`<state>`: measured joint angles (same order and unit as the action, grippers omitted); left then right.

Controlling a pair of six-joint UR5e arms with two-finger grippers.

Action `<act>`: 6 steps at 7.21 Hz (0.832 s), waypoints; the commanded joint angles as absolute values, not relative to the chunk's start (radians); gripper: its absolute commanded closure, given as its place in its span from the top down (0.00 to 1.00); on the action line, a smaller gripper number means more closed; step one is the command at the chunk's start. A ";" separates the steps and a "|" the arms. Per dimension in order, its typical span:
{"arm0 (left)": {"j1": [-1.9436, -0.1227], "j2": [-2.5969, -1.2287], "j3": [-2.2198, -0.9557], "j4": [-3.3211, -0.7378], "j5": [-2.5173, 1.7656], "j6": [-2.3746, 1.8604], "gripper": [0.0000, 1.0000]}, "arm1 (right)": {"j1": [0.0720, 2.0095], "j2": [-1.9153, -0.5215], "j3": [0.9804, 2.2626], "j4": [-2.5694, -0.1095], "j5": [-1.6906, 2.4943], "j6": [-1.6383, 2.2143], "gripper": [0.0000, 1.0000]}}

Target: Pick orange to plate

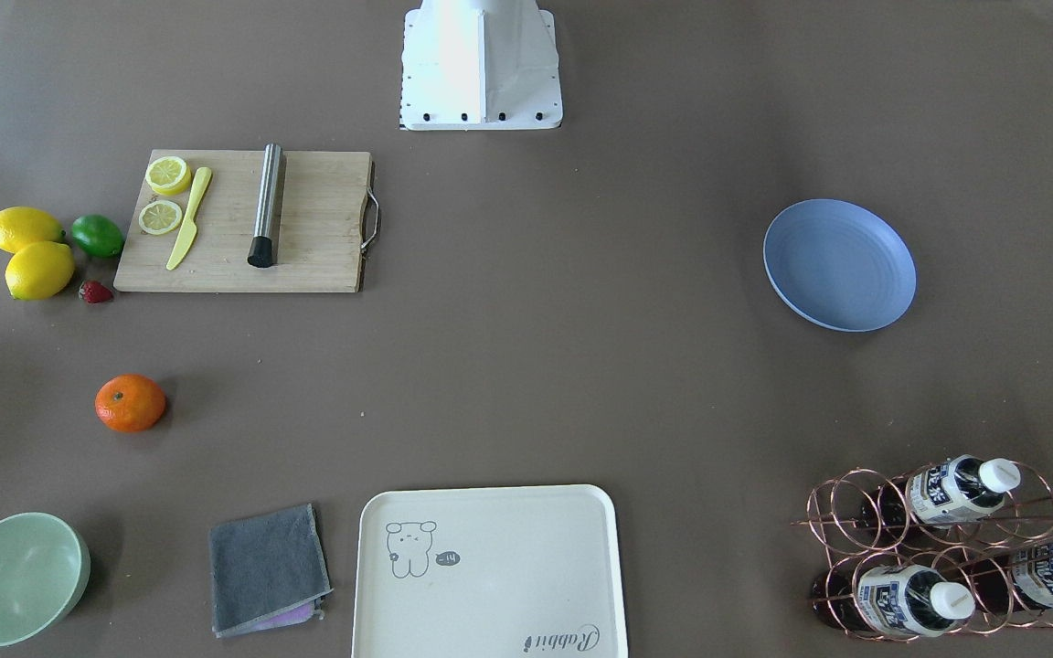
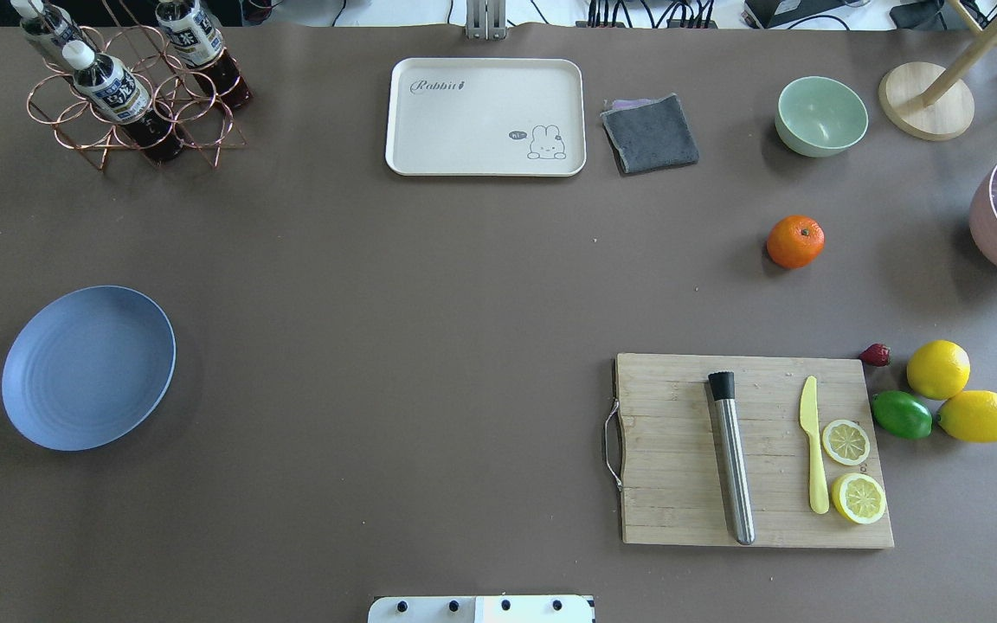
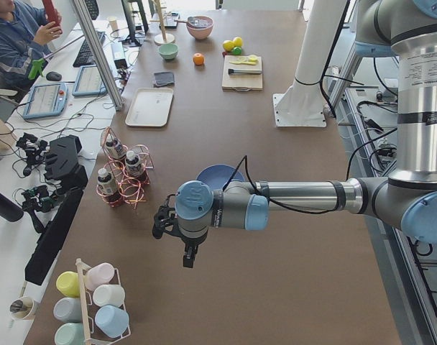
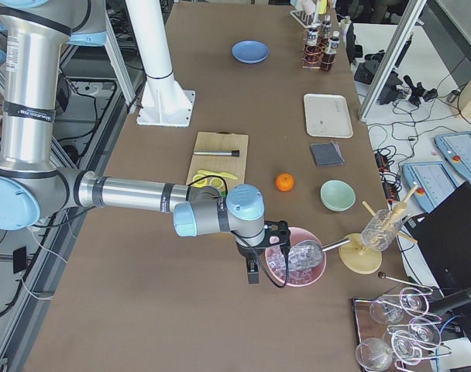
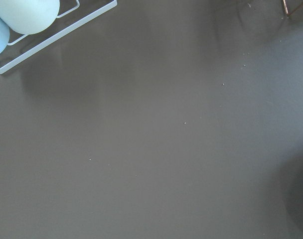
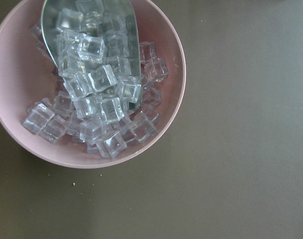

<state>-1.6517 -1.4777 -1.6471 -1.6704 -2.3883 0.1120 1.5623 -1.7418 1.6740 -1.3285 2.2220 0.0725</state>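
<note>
Orange (image 2: 795, 241) sits alone on the table (image 2: 429, 285), right half, far side. It's between the green bowl (image 2: 820, 115) and the cutting board (image 2: 754, 450), touching neither. Plate (image 2: 88, 367) is on the left half, well apart from it. Left gripper (image 3: 189, 256) hangs above bare table beyond the plate. Right gripper (image 4: 253, 273) hangs just beside the pink ice bowl (image 6: 86, 84). Both show only in the side views, so can't tell whether their fingers are apart or together.
</note>
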 commanded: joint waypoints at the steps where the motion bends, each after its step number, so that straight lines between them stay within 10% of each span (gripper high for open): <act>1: -1.687 -1.462 -1.655 -1.684 -2.375 0.113 0.98 | 1.574 -1.746 1.680 -1.342 2.200 0.074 1.00; 6: -1.690 -1.476 -1.664 -1.733 -2.375 0.109 0.98 | 1.559 -1.749 1.675 -1.335 2.244 0.068 1.00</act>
